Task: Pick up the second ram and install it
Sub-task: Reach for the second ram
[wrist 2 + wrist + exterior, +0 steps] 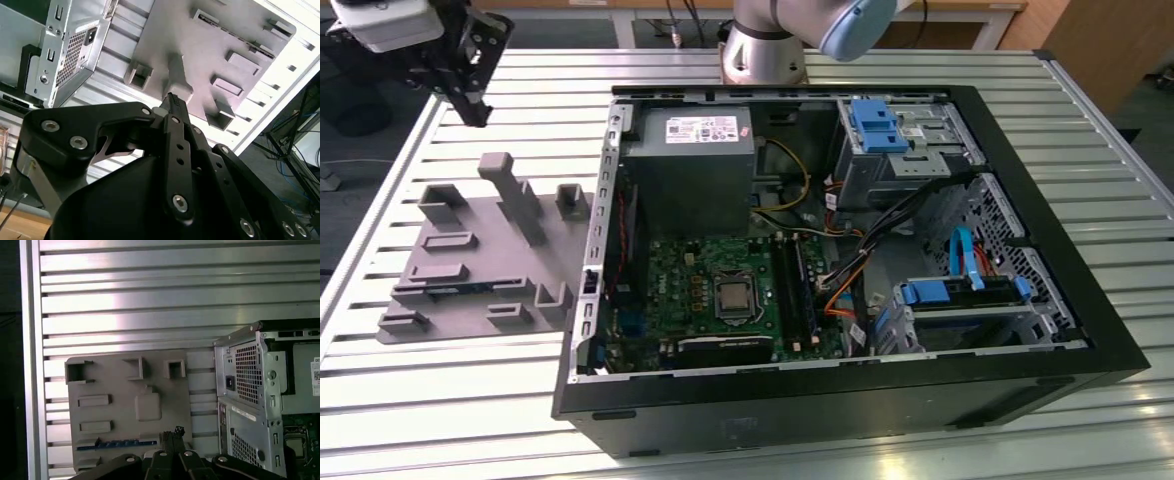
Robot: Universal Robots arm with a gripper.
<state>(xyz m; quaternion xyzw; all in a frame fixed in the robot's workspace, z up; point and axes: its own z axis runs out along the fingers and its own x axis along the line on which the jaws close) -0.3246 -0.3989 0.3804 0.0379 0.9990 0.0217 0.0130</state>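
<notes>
exterior view first: the pincer (474,112) hangs over the exterior view's left far corner of the desk (454,400), a bench of ribbed, shiny aluminium slats. it is matt black and made of jointed bars. it sits above and beyond the far end of the grey fixture (467,270), apart from it. the fixture is a flat, dull plastic plate with upright blocks, one tall slanted post and low rectangular pads.

in the first wrist view the pincer (171,434) looks narrow. its two slim black fingers are drawn close together at the tips, with bolted link bars fanning out behind them. the second wrist view shows the same narrow tip (172,97) over the fixture's tall post.

the second ram (117,443) rests on the fixture (130,390), a long, thin, dark strip with a bluish sheen lying in a groove along one edge (seen edge-on, so its chips cannot be made out). the pincer is not touching it.

on the exterior view's right of the fixture lies the open computer case (854,400), black-walled and boxy. inside are a green motherboard (707,290), long black slots (794,290), a grey metal power supply (694,160) and blue plastic drive brackets (874,125).
</notes>
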